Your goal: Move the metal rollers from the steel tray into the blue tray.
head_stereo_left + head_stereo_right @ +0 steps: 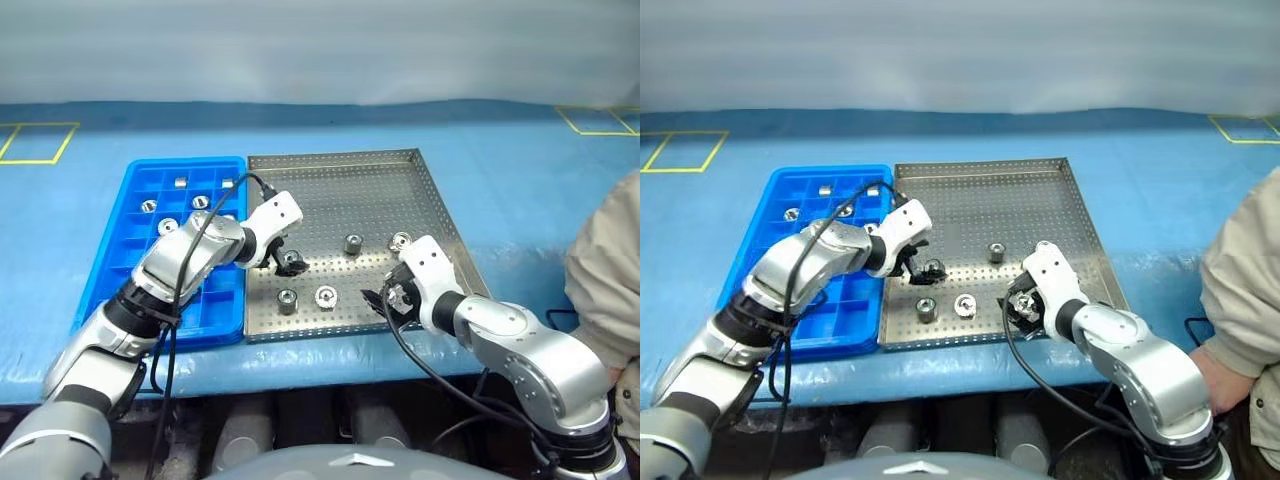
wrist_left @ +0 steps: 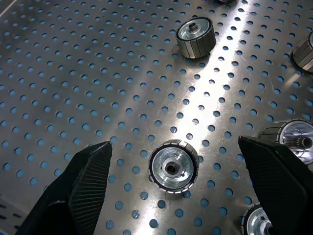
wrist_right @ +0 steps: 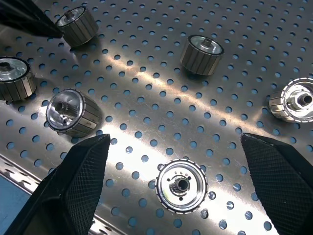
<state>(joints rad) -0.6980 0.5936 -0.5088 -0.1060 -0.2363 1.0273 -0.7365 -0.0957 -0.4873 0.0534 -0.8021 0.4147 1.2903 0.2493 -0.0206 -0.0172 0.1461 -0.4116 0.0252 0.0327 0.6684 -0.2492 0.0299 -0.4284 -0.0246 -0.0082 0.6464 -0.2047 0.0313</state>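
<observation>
Six metal rollers lie on the perforated floor of the steel tray, all in the half nearer the robot. One sits near the tray's middle, one to its right, two side by side close to the near rim, one toward the tray's left side, and one by the near rim on the right. In the wrist views each shows a ribbed side wall and a round hollow centre; no writing or brand can be read on them or on either tray.

The left gripper hangs over the left-side roller, jaws spread wide, one finger on either side of it and apart from it, holding nothing. The right gripper hovers over the tray's near right part, jaws also wide and empty, straddling the roller by the rim.

The blue tray lies touching the steel tray's left rim. Several rollers already rest in its far compartments.

A person's beige sleeve shows well right of the steel tray.
</observation>
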